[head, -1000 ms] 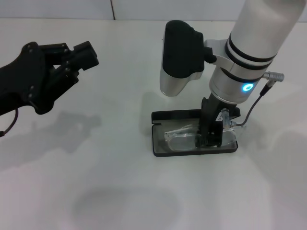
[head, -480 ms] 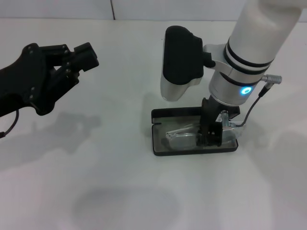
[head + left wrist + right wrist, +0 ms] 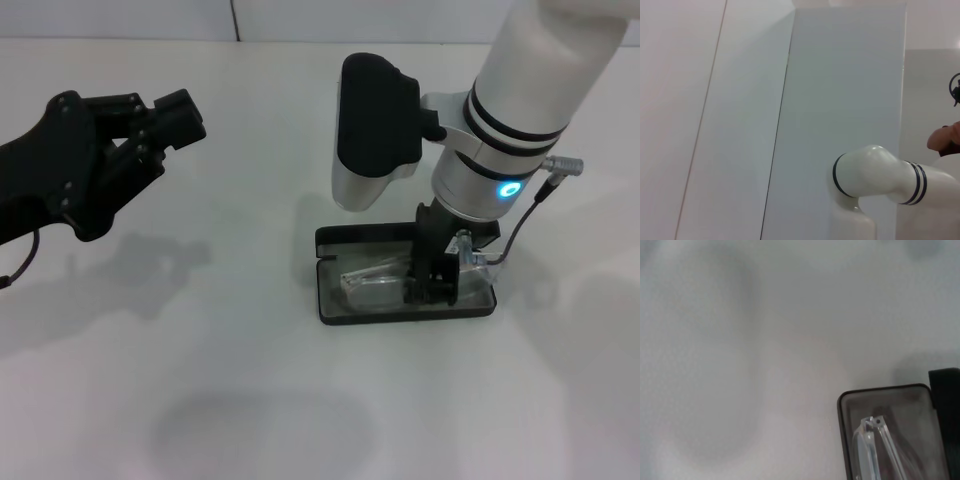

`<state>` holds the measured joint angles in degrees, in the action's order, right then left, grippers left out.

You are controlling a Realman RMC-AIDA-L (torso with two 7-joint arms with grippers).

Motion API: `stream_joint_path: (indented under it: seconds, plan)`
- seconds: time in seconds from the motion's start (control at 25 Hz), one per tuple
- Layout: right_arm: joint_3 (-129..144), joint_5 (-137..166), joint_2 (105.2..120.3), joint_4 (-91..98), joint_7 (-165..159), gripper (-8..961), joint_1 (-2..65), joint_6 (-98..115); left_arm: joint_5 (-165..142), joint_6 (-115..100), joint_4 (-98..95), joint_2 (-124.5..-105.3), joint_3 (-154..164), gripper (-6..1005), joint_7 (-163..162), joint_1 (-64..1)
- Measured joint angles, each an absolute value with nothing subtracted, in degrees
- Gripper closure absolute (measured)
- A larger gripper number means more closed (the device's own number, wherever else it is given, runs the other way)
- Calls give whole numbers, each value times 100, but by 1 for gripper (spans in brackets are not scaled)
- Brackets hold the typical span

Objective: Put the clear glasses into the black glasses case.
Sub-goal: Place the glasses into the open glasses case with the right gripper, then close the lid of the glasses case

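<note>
The black glasses case (image 3: 328, 300) lies open on the white table, its lid (image 3: 365, 240) upright behind the tray. The clear glasses (image 3: 368, 285) rest inside the tray, tilted a little, with one end up at my right gripper (image 3: 432, 282). That gripper reaches straight down into the right half of the case and is shut on the glasses. In the right wrist view, a corner of the case (image 3: 841, 405) shows with the clear glasses (image 3: 872, 437) over its grey lining. My left gripper (image 3: 170, 115) hangs raised at the far left, well away from the case.
The bulky right wrist and its black camera housing (image 3: 375, 120) hang above the case's back edge. A cable (image 3: 525, 225) loops by the case's right end. The left wrist view shows mostly wall panels and a white arm segment (image 3: 875, 172).
My right gripper has sunk slightly and shifted a little left inside the case, carrying the glasses with it. The left arm has not moved.
</note>
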<state>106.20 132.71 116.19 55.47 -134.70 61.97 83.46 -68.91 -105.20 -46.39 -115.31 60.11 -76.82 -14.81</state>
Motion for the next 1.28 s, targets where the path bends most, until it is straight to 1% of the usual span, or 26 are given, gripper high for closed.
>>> stream_joint_path:
  seconds: [1.0, 1.28]
  plan:
    - [10564, 13236, 11619, 5551, -13498, 731, 6162, 8304, -6890, -10524, -4500, -11531, 6028, 912, -7664, -1489]
    - [10564, 13270, 11619, 5951, -13597, 691, 6094, 8348, -6890, -10572, -4499, -11519, 6012, 911, -7664, -1455]
